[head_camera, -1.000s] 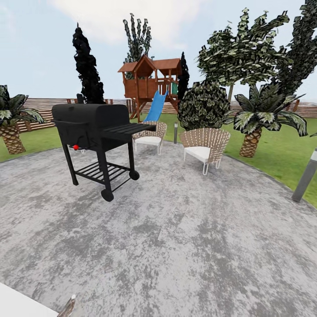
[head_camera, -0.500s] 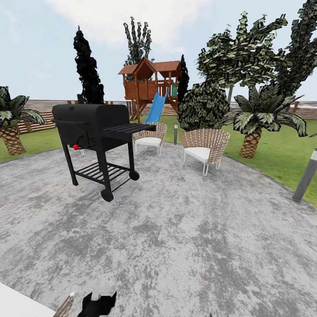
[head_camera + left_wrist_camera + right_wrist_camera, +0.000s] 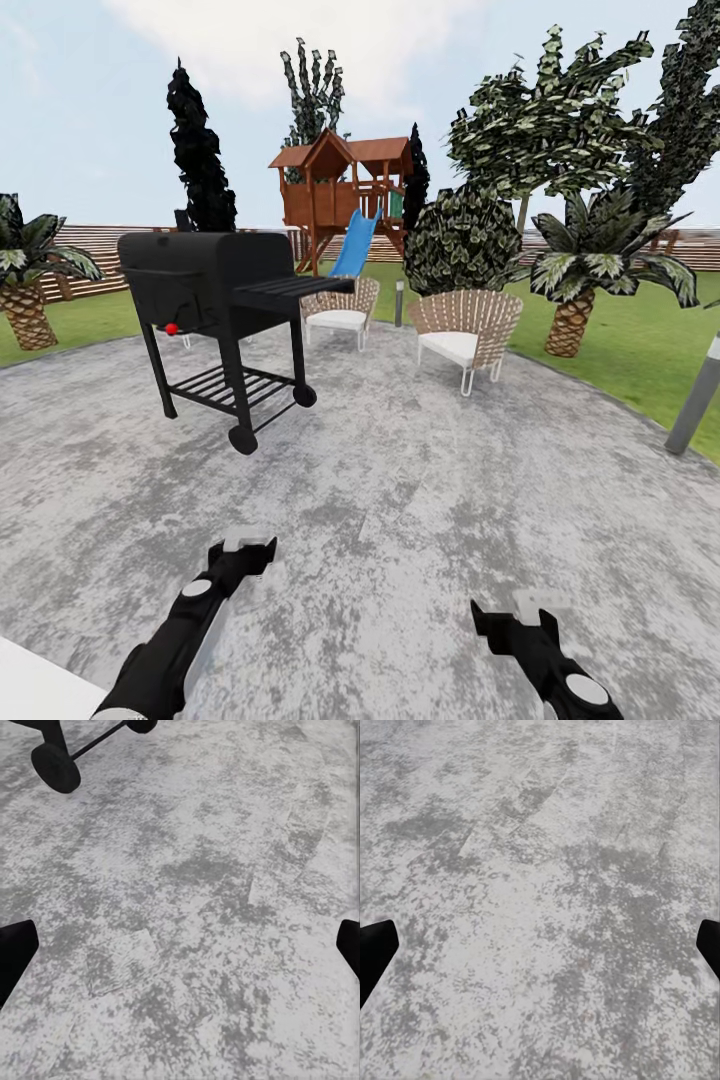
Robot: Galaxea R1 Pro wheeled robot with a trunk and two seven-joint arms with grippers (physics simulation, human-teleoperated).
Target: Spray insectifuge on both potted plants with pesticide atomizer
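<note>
Search phase: white hand sprayer and small potted rosettes not in sight. Left gripper (image 3: 248, 553) and right gripper (image 3: 520, 618) fingers spread, empty, above grey paved patio (image 3: 400, 480). Black wheeled grill (image 3: 215, 300) far left. Next: probably turn base to find sprayer.

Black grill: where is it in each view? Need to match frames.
Head: black grill stands left of centre on the patio, beyond the left claw.
Left wrist: two grill wheels on the paving, ahead of the claw.
Right wrist: mottled paving ahead of the right claw.
Shared landmark: the grey mottled patio surface.
</note>
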